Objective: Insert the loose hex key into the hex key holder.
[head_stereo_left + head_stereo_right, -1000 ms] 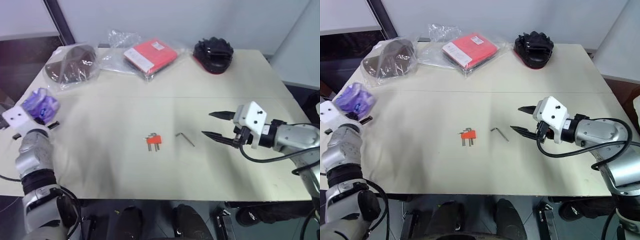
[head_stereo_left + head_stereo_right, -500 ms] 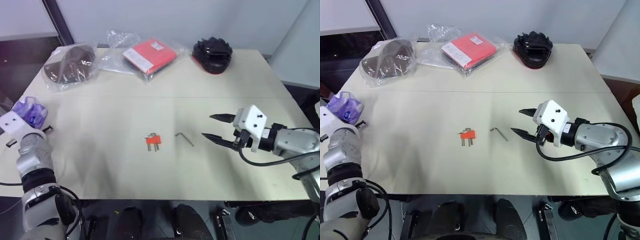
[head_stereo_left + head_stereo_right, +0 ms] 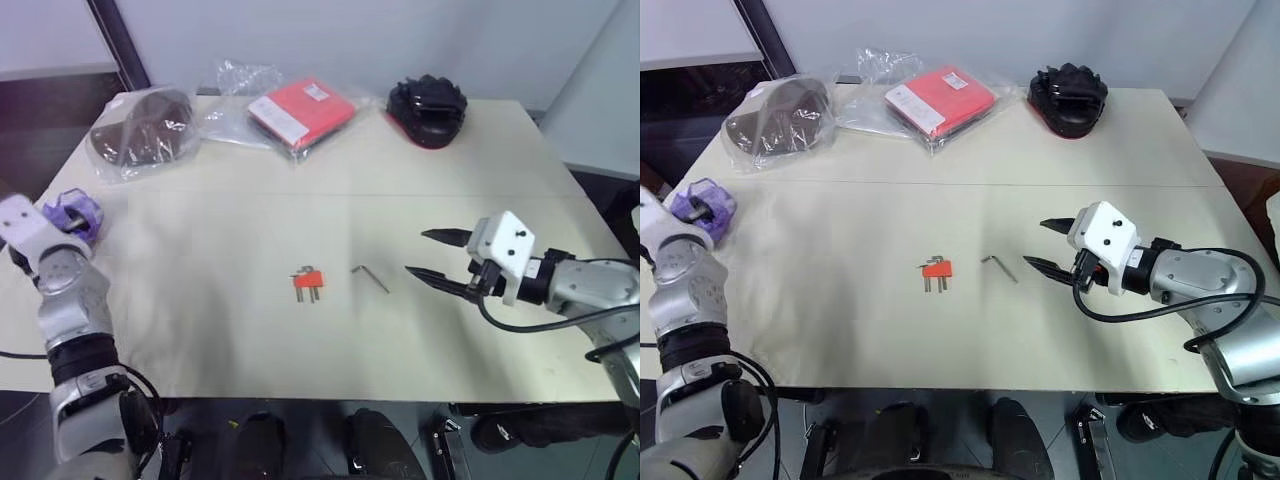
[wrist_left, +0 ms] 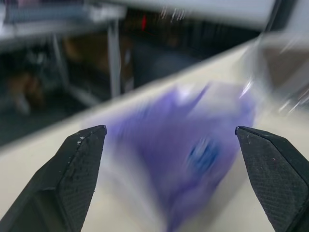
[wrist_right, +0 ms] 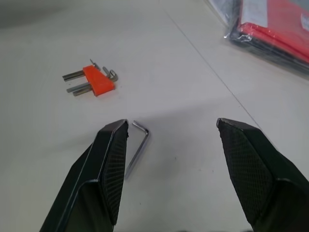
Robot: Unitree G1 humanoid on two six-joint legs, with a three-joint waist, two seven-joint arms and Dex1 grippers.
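My right gripper [image 5: 170,166] hovers low, jaws parted, empty. Loose hex key [image 5: 136,148] lies flat on table [image 3: 840,300], just ahead of one fingertip [image 5: 118,130]. Hex key holder [image 5: 98,81] sits beyond, well apart. Centre jaws across long leg, descend until tips graze tabletop, close gently. Left gripper [image 4: 169,145] wide open, empty, facing purple object [image 3: 72,212].

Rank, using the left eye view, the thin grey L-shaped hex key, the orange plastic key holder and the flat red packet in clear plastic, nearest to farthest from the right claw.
1. Thin grey L-shaped hex key, just beyond the right claw.
2. Orange plastic key holder, past the key, mid-table.
3. Flat red packet in clear plastic, at the far edge.
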